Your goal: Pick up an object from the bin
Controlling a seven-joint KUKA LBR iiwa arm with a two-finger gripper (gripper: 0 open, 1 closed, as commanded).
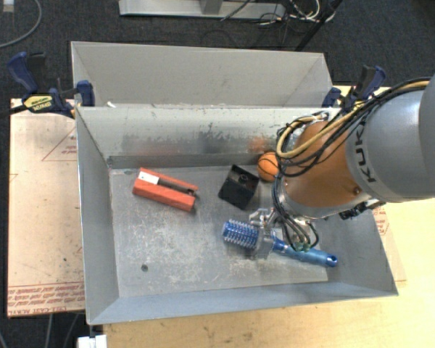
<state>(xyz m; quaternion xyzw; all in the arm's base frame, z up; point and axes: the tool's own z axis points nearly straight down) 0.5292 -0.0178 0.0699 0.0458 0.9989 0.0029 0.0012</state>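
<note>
My gripper [264,229] is low in the bin's front right part, right at the neck of a blue hairbrush [241,234]. The brush lies flat, its bristled head pointing left and its handle running right toward the front wall. A small black box [238,186] sits just behind and left of the gripper. Beside the arm, against the back slope, rests an orange ball [268,166].
An orange-red stapler-like block [164,191] lies at the left of the bin floor, well away from the gripper. The arm and its cables cover the bin's right side.
</note>
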